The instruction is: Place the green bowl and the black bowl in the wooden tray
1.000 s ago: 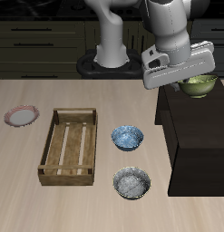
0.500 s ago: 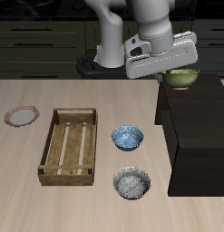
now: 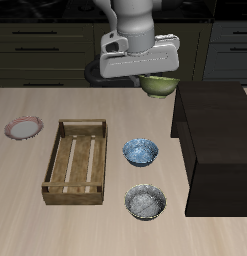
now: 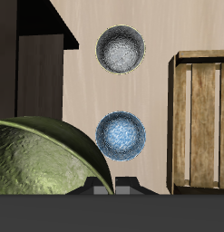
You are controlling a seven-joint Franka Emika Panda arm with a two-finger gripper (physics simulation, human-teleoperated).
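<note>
My gripper [image 3: 159,78] is shut on the green bowl [image 3: 161,87] and holds it high above the table, back from the dark cabinet's edge. The bowl fills much of the wrist view [image 4: 41,161]. The black bowl [image 3: 146,203], dark outside and grey-speckled inside, sits near the table's front edge; it also shows in the wrist view [image 4: 120,49]. The wooden tray [image 3: 77,161], a slatted crate with nothing in it, lies on the table beside the bowls and shows in the wrist view [image 4: 202,118].
A blue bowl [image 3: 140,152] sits between the tray and the dark cabinet [image 3: 217,145]. A small pink-rimmed plate [image 3: 24,128] lies on the far side of the tray. The robot's base [image 3: 122,55] stands at the back.
My gripper has carried the green bowl off the dark cabinet and sideways toward the tray's side, now over the table's back area.
</note>
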